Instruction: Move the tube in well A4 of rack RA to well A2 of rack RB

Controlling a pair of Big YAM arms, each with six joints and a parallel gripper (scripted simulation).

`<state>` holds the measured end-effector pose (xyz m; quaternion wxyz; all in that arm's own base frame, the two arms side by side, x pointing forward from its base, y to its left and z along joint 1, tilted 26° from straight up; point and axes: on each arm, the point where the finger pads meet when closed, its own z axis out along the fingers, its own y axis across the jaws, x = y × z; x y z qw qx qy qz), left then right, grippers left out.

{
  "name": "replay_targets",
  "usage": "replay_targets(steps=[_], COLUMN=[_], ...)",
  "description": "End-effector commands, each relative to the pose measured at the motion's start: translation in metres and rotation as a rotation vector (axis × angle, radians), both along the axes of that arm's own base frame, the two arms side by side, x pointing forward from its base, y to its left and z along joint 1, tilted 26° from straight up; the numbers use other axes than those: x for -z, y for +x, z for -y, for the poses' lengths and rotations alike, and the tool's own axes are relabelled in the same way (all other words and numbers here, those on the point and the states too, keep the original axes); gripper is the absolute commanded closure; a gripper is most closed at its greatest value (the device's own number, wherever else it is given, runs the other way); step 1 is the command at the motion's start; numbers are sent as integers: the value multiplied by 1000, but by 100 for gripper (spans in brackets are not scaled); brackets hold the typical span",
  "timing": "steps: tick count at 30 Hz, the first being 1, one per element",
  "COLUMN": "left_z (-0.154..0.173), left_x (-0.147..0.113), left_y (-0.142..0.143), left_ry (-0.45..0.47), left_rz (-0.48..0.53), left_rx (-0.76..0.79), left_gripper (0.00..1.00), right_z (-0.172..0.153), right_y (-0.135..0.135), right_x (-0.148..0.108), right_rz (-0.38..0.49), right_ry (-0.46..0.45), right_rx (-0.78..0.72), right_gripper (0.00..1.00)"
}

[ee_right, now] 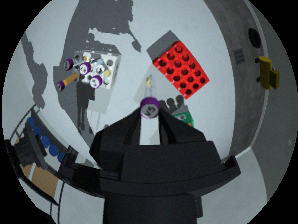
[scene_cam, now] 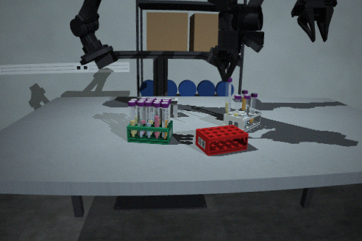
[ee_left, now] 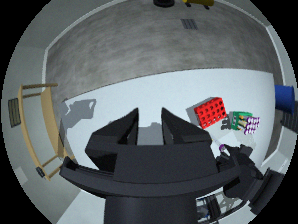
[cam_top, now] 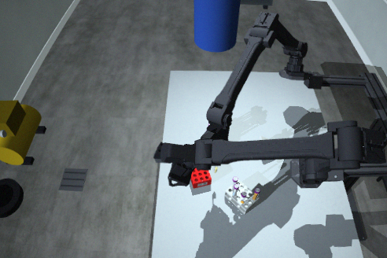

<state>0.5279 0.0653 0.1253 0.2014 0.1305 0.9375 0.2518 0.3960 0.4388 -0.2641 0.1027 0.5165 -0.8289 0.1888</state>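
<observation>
You've got the tube point(cam_top: 215, 170) point(scene_cam: 229, 90) point(ee_left: 222, 148) point(ee_right: 149, 108) clamped near its cap in the right gripper point(scene_cam: 227, 78) point(ee_right: 149, 111), up in the air, short of the white rack RB point(cam_top: 236, 206) point(scene_cam: 231, 120) point(ee_right: 113, 62). Left gripper point(cam_top: 178, 182) point(scene_cam: 318, 40) point(ee_left: 150, 109) is part open with nothing in it. I'm taking this as the A4 tube; can't confirm the well from here.

Main risk is the approach: RB sits skewed to the arms, so count wells off the rack itself or you'll drop into A2's neighbour. Four capped tubes already stand in it, so a wide or low swing of the fingers could knock one or drag the rack.

Grip is up by the cap, so if the tip catches a well rim the tube will likely pivot in the pads and jam. Get it upright over A2, then go down slowly. Release early and it may stay proud or lean.

Watch the left arm too: from the top it crosses over the right one, so lifting or swinging could clash. Stay clear of the red rack point(cam_top: 202, 184) point(scene_cam: 201, 142) point(ee_right: 159, 61) as well
</observation>
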Motion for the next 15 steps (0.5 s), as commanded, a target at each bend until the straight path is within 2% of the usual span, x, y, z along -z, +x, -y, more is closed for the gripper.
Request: replay_targets(steps=[1, 15], left_z=[2, 2], left_x=[-15, -15], left_y=[11, 11], left_ry=[-1, -1], left_rz=[36, 36], left_rx=[3, 3], left_gripper=[70, 70], right_z=[-6, -12], right_y=[18, 39], right_x=[3, 3], right_rz=[7, 5], right_ry=[8, 7], right_rx=[18, 7], right_gripper=[100, 100])
